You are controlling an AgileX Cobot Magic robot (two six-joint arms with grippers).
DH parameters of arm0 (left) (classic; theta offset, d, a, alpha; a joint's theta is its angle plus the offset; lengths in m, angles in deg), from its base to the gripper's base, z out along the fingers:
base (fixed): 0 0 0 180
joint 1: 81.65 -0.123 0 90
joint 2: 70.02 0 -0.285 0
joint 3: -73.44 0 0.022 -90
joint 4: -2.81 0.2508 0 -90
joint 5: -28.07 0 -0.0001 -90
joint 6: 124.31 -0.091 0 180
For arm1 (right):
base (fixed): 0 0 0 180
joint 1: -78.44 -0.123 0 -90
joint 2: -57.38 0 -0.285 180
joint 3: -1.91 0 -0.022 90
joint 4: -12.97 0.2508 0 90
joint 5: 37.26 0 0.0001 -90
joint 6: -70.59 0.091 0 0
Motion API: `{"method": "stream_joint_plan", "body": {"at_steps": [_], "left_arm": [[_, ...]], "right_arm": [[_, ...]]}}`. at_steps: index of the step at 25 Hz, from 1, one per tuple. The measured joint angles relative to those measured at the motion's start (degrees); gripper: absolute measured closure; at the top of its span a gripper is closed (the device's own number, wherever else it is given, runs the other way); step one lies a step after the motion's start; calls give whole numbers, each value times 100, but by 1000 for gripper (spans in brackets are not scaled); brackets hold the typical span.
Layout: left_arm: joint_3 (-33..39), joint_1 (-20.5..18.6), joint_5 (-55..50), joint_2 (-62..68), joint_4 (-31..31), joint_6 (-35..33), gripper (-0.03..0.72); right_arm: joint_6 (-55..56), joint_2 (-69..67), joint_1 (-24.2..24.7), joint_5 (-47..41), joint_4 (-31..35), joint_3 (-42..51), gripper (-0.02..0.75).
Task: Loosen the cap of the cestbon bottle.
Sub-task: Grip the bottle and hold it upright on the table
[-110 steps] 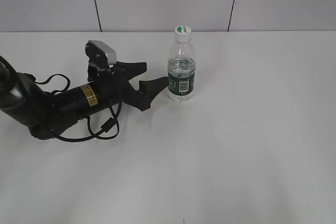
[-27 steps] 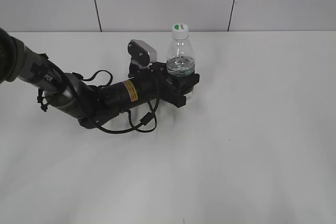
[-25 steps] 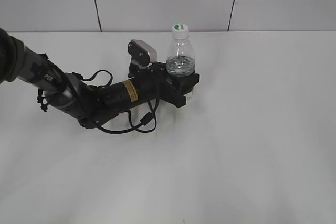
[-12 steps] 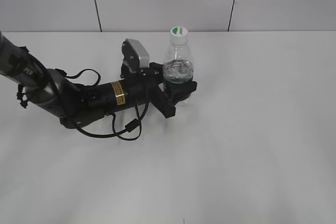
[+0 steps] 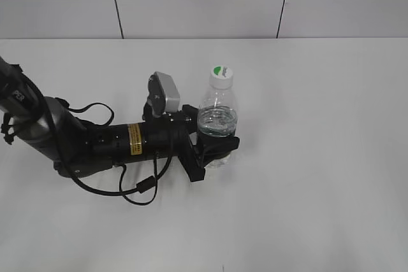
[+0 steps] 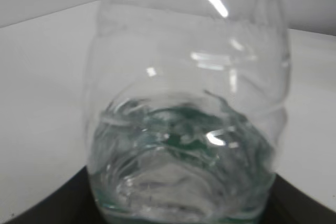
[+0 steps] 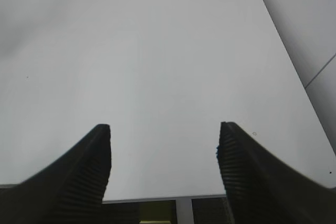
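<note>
Gripped by the left gripper [image 5: 213, 148], cestbon bottle [image 5: 217, 119] has slid nearer.

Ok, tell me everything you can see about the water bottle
The bottle is small, clear, ribbed plastic, standing upright on the white table and roughly half full of water. Its white cap, with a green mark on top, is on. The left gripper is clamped around its lower body, hiding most of the dark green label. In the left wrist view the bottle fills the frame, blurred, with green showing through the water. Nothing else touches it.
</note>
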Motion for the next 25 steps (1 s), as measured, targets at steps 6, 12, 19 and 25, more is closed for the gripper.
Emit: {"method": "stream_joint_plan", "body": {"at_steps": [6, 12, 19, 25], "left_arm": [[12, 223, 7, -4, 19, -107, 285], [17, 249, 7, -4, -59, -107, 285], [17, 249, 7, 1, -71, -107, 285], [17, 249, 7, 1, -71, -107, 285]], "right_arm": [[0, 0, 0, 0, 0, 0, 246], [0, 0, 0, 0, 0, 0, 246], [0, 0, 0, 0, 0, 0, 246], [0, 0, 0, 0, 0, 0, 246]]}}
